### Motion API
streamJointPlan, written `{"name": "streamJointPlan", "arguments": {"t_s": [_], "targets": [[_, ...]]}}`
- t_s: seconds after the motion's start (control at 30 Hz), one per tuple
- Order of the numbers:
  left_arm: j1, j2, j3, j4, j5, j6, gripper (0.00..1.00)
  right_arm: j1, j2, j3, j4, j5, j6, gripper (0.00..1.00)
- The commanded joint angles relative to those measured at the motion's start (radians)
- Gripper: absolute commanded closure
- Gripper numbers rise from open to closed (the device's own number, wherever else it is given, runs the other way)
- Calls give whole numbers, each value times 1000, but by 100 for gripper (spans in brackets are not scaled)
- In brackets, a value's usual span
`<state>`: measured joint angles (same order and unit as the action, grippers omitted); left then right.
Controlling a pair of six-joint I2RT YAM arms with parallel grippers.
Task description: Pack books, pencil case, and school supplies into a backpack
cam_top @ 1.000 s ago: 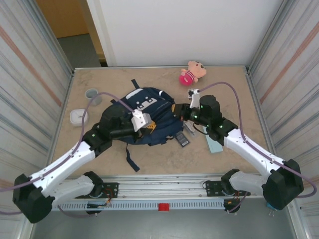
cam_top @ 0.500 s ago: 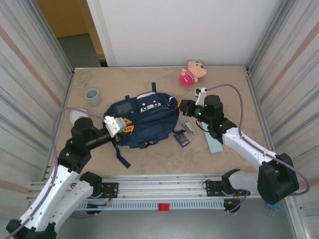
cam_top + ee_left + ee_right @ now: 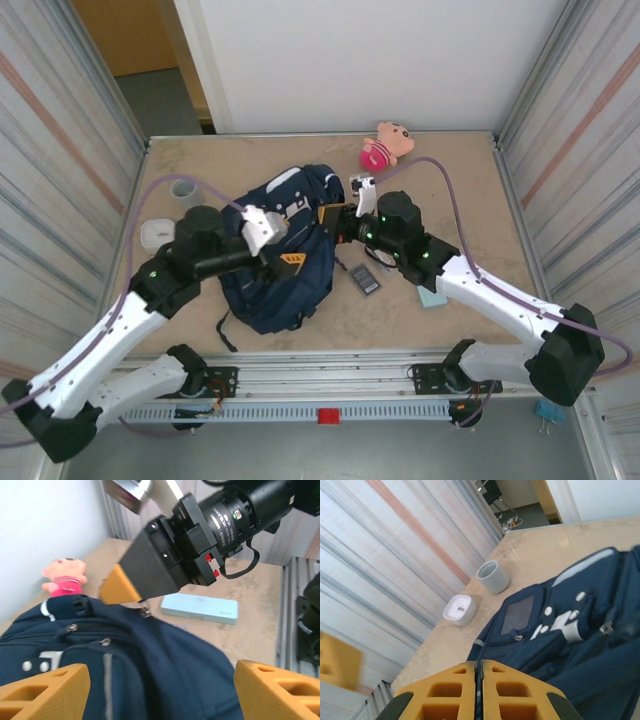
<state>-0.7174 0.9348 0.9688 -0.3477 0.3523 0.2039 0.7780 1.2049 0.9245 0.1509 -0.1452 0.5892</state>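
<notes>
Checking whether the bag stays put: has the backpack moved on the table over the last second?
Yes. The backpack has swung from lying crosswise to lengthwise, and its lower end now sits closer to the rail along the near edge.

Robot lab cell, corrugated walls (image 3: 60, 170), table (image 3: 455, 185)

Pack contents check — items still out
Backpack (image 3: 275, 290): navy, white patches, crumpled mid-table. Teal pencil case (image 3: 200, 609) flat on table nearby; dark calculator (image 3: 366, 279) btwn them — both outside pack.
</notes>
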Motion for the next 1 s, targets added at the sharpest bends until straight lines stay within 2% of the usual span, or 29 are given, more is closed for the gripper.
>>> {"name": "streamJointPlan", "arguments": {"t_s": [0.0, 0.07, 0.13, 0.3, 0.33, 0.57, 0.67, 0.83, 0.9, 0.97], "targets": [[-16, 56, 2, -1, -99, -84, 24, 20, -2, 65, 67, 29, -26, 100], [-16, 87, -13, 18, -122, -104, 27, 27, -3, 71, 70, 26, -26, 100], [-17, 114, -21, 18, -134, -103, 40, 35, -8, 73, 69, 25, -26, 100], [-17, 87, -50, 8, -111, -32, 97, 15, -28, 48, 47, 65, -20, 100], [-17, 69, -55, 8, -105, -18, 100, 4, -29, 38, 46, 69, -10, 100], [0, -82, -68, -22, -4, 103, 100, -126, 2, -66, 100, 92, 66, 100], [25, -145, -68, -34, 3, 116, 100, -186, 60, -98, 143, 113, 78, 100], [77, -200, -65, -84, -23, 143, 100, -259, 170, -129, 274, 65, 140, 100], [91, -196, -60, -116, -32, 160, 100, -258, 172, -117, 284, 39, 130, 90], [92, -185, -62, -126, -45, 161, 100, -258, 156, -102, 256, 29, 111, 69]]}}
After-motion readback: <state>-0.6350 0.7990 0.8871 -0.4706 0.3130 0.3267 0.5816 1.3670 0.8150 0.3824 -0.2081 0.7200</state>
